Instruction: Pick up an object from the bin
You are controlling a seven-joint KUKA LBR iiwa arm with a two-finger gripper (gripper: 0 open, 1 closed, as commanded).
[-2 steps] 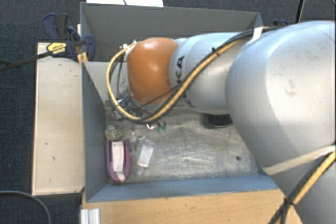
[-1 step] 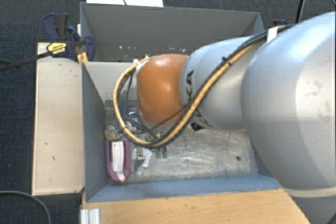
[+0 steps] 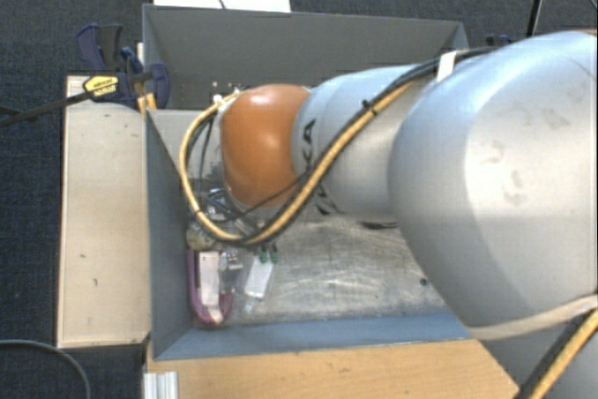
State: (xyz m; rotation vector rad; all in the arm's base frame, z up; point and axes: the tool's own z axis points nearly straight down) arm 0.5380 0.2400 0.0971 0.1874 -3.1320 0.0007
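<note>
My gripper [image 3: 218, 201] is low in the bin's left half, near the left wall, and just a dark part of its body shows under the arm's orange cover. Just in front of it, in the front left corner, a long purple-pink thing [image 3: 203, 292] lies along the left wall with a white piece on top. Beside that, to the right, lies a small clear thing [image 3: 258, 276] with a green end. The gripper stands above and behind both, and I cannot tell whether it touches either.
The thick arm with its looped yellow cable covers the middle and right of the bin. A small olive-tan thing [image 3: 198, 236] lies at the left wall under the cable. Scuffed bin floor shows in front of the arm.
</note>
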